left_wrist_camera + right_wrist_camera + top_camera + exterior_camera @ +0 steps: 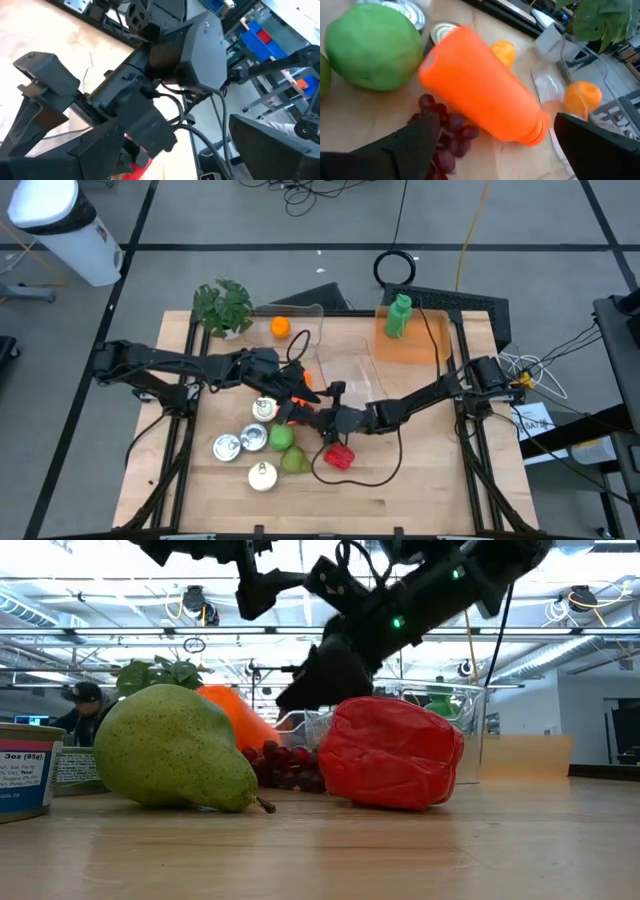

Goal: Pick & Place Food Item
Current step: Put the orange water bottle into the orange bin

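The right gripper (305, 418) hangs low over the grapes (442, 142), its fingers (407, 145) spread wide with the dark bunch lying between and just ahead of them, not yet touched. An orange bottle (480, 102) lies just beyond the grapes and touches them, its long axis slanting across the line of the open jaws, so a closing grasp risks catching it as well. A green apple (372, 47) sits just beside the grapes on the side away from the bottle's narrow end, and a red pepper (339, 456) lies near them, toward the table's front edge. The left gripper (290, 392) hovers high above the same cluster, facing the right arm's wrist; its jaws appear open and hold nothing. Of the two, the right is judged the nearer to the grapes and better lined up for a pick. The clear tub (345, 370), the likely target, stands behind the grapes.
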You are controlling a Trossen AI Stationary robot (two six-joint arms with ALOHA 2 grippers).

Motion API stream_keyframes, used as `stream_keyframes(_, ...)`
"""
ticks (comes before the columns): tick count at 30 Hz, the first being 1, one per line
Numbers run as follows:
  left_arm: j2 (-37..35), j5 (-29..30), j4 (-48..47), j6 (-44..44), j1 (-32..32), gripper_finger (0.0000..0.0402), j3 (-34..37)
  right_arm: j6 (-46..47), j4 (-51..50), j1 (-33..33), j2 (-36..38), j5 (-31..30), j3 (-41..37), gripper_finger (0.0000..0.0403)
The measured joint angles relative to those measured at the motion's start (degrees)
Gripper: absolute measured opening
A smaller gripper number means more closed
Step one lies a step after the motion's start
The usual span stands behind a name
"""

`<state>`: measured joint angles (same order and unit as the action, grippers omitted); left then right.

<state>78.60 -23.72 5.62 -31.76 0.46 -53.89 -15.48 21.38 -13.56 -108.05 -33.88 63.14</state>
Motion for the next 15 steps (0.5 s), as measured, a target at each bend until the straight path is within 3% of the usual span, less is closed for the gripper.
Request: stream_keyframes(15, -0.7, -2.3, -7.2, -6.37, -3.77, 0.0365, 0.0, -1.89, -5.9, -2.16, 3.46, 0.46, 2.69, 0.0376)
